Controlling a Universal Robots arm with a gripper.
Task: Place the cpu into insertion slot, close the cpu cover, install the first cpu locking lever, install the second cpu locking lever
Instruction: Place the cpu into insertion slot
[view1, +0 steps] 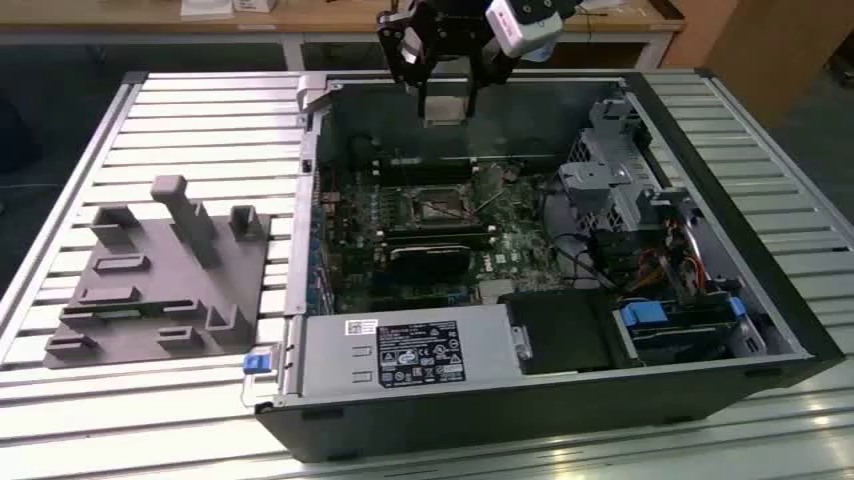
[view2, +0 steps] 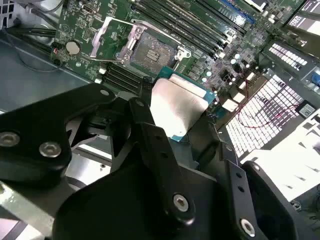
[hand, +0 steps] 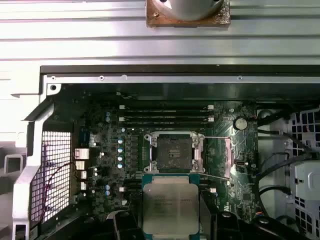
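Gripper (view1: 446, 108), pinching cpu (hand: 171, 207) by its edges, well clear of open slot (hand: 173, 152); best kept level, squared to slot.

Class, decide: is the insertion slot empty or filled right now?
Empty. In the first wrist view the slot shows bare dark contacts, and the cpu sits gripped in the claw, apart from it.

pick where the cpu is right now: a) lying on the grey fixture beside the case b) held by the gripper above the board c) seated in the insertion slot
B: the cpu sits clamped in the gripper over the motherboard, and the insertion slot is bare.
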